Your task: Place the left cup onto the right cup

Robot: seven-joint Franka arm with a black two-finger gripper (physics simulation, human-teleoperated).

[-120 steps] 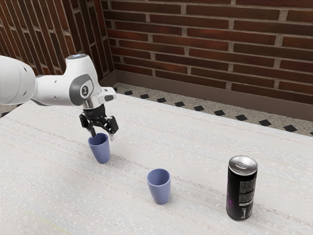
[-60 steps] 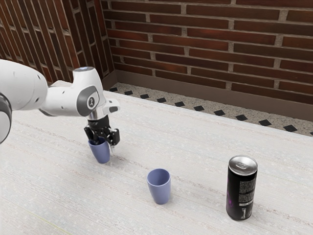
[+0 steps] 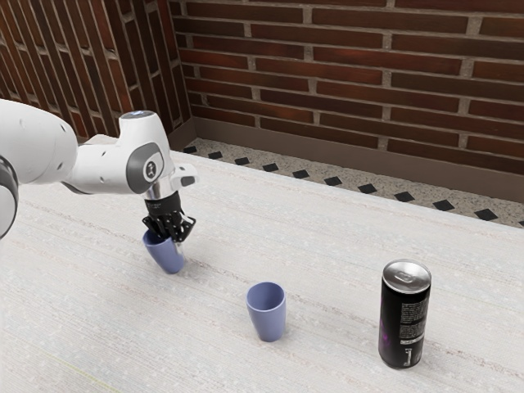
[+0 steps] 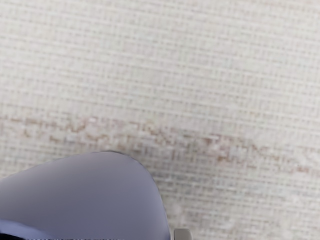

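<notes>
White arm (image 3: 98,164) bends in from nine o'clock and points down; its gripper (image 3: 169,232) pinches the rim of the tilted blue cup (image 3: 165,254), the second cup (image 3: 266,311) at four o'clock, well apart.

— How's the light?
— Bright and even. The table (image 3: 327,246) comes out pale, almost washed.
— Where from?
— Above, judging by my arm (image 3: 49,147): glossy on top, grey underneath.
— Shadows?
— Faint and soft. They sit close round the right cup (image 3: 266,311) and the can (image 3: 404,325), and there's a trace under the left cup (image 3: 166,255) in my claw (image 3: 168,232).
— Glare?
— A sheen on the can's lid. The wall (image 3: 368,74) is dimmer at the exterior view's left, and its brick lines run straight to the edges.
— From the wrist?
— A light table weave, with the left cup darkening toward its near side.
</notes>
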